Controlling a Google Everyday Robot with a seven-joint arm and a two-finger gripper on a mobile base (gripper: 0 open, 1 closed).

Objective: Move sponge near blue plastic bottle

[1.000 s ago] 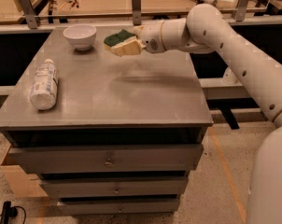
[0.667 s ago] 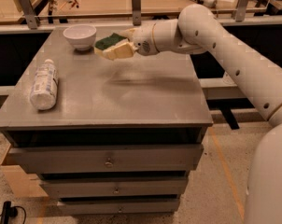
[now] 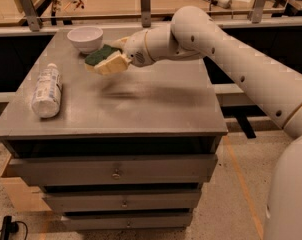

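In the camera view, the white arm [image 3: 226, 49] reaches in from 3 o'clock across a grey cabinet's surface [image 3: 161, 109], and its tool [image 3: 117, 62] sits over the surface's far-left part, toward 11 o'clock from the centre. The tool is pinching the sponge [image 3: 100, 55], which is tilted, with its dark green scouring side up and its pale yellow body underneath. The sponge is held clear of the surface, and a soft shadow [image 3: 123, 91] lies below it at 6 o'clock. A white bowl [image 3: 85, 38] stands upright near the far edge, just at 11 o'clock of the sponge, close to it but apart. The blue plastic bottle [image 3: 46, 90], whitish with a white cap and a pale label, lies on its side along the left edge, at about 9 o'clock on the surface, its cap end pointing to 12 o'clock. It lies toward 8 o'clock from the sponge, with bare surface between them. Below the surface, three closed drawers [image 3: 116, 170] face the camera.
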